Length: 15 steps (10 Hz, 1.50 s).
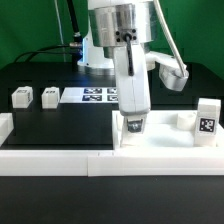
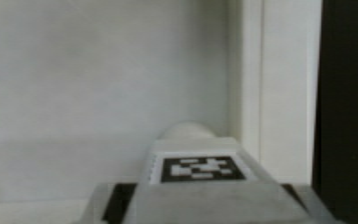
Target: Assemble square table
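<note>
Exterior camera facing me across the table (image 1: 60, 125), slightly raised, mid-distance; my wrist camera hugging the shared leg (image 1: 133, 125) (image 2: 197, 165).

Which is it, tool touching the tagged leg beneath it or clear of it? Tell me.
Touching. In the wrist view the fingers of the tool sit flush against both sides of the leg, no gap.

The arm (image 1: 128, 75) is reaching straight down from above, with its final section standing nearly vertical over the work surface. The gripper (image 1: 133, 116) is hanging low, its fingers (image 2: 115, 203) pointing downward. The jaws are pressing in on either side of a small white leg (image 2: 197, 165), holding it upright between them
</note>
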Motion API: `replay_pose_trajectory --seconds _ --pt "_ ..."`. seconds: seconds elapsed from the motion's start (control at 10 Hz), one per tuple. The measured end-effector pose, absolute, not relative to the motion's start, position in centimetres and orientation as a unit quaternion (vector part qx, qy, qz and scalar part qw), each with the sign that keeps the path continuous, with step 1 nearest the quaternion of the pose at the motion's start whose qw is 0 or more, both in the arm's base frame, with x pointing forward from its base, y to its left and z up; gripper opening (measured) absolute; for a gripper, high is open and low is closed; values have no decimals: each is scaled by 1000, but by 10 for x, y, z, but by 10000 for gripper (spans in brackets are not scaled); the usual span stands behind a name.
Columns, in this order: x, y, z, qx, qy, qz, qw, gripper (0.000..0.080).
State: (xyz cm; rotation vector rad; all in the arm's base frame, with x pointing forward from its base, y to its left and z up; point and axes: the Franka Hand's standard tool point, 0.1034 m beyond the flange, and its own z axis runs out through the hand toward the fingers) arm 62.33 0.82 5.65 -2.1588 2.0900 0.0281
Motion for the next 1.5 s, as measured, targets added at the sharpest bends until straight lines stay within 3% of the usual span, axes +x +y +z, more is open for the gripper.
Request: replay_pose_trajectory --seconds 0.1,0.2,0.3,0.5,0.7,0.9,1.1,1.3,1.5 --pt "628 3 61 -803 592 -8 72 512" --pt "631 1 62 -855 513 -21 76 512" --pt "630 2 60 -848 524 -19 75 620" --pt "630 1 60 -891 448 -26 71 641" --pt "625 8 68 -966 250 -38 51 649" --pt "624 11 72 -995 83 -46 43 649" --pt "622 10 70 -996 61 -44 43 649" --pt "622 10 69 -993 97 -42 45 619" --pt "622 8 69 -985 160 -39 46 295"
